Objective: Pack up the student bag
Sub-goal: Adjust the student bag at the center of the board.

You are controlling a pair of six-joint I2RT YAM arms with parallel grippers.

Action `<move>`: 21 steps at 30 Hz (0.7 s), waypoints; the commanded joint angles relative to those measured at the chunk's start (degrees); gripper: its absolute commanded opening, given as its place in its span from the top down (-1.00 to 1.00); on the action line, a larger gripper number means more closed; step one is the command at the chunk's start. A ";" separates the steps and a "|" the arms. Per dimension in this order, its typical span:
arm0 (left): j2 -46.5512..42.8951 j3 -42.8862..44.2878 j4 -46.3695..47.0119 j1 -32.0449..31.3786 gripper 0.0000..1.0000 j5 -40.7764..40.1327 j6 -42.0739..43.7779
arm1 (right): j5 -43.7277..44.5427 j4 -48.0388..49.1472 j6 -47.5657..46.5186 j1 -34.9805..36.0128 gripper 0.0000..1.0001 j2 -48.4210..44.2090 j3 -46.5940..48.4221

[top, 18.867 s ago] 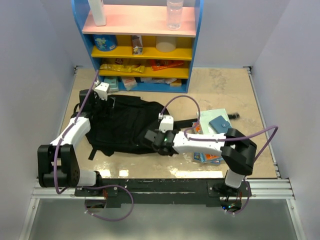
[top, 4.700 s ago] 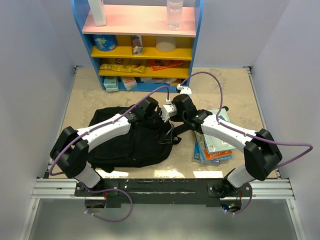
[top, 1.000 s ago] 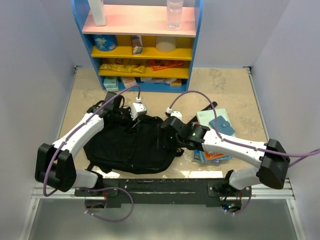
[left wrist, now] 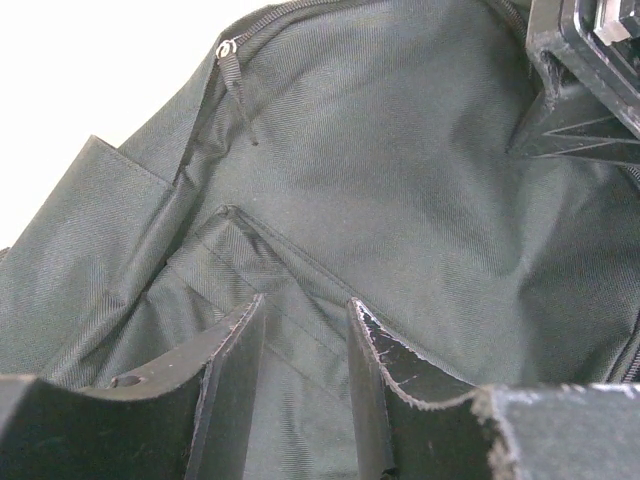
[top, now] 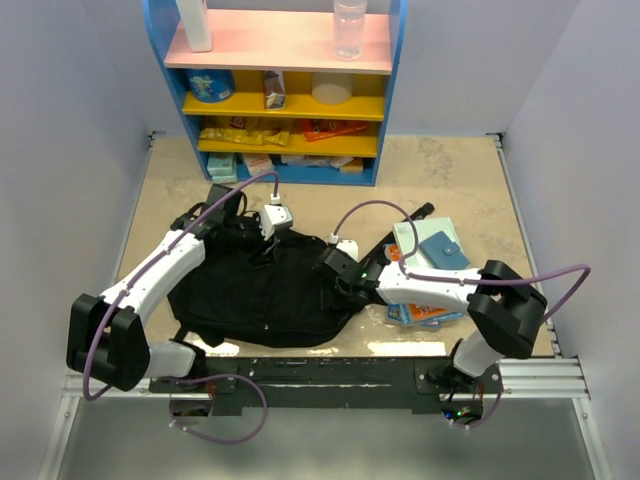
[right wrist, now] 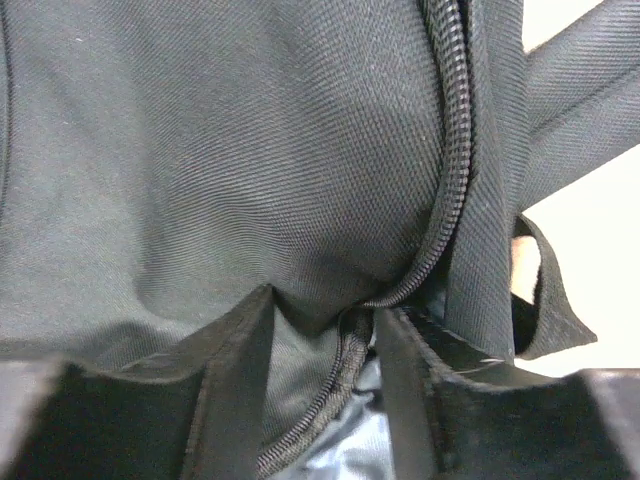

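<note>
1. The student bag (top: 260, 290) lies flat on the worktop (top: 450, 180), left of the middle and towards the near edge, with the blue shelf unit (top: 275, 90) standing well behind it
2. The left arm reaches over the bag's far end, and the left claw (top: 262, 240) comes down onto the black fabric there
3. Seen from the left wrist, the left claw (left wrist: 305, 310) has its two fingers part open with the bag's cloth lying beyond them, so it is not clamped on the bag
4. Further up in that same view a small zip pull (left wrist: 228, 48) hangs at the edge of the fabric, next to the pale worktop
5. The right arm stretches in low from the right, and the right claw (top: 328, 264) sits at the bag's right-hand edge
6. From the right wrist, the right claw (right wrist: 322, 310) is drawn in on the bag's zip (right wrist: 450, 150): the toothed line runs down between the fingers and the cloth bunches up where they are still closing
7. A black strap (right wrist: 570, 90) crosses the top right corner of that view, over the pale worktop
8. A stack of books (top: 425, 300) lies just beside the bag on its right, under the right arm, with a small blue wallet-like item (top: 440, 250) on top
9. A clear bottle (top: 349, 28) stands on the top shelf
</note>
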 commanded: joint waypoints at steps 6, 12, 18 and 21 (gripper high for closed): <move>-1.63 1.53 -0.31 0.15 0.14 3.83 -0.70 | 4.02 9.05 -1.59 0.26 0.81 -9.38 -1.28; -1.81 4.52 -4.16 0.15 0.16 9.70 0.96 | 2.98 17.75 -5.81 0.17 1.00 -17.22 0.11; -4.70 7.59 -9.09 0.15 0.00 17.97 3.35 | -0.01 20.57 -8.10 0.08 1.00 -12.58 5.47; -5.85 10.49 -12.86 0.24 -0.18 21.22 2.99 | -0.45 21.45 -7.58 -0.18 1.00 -9.50 8.19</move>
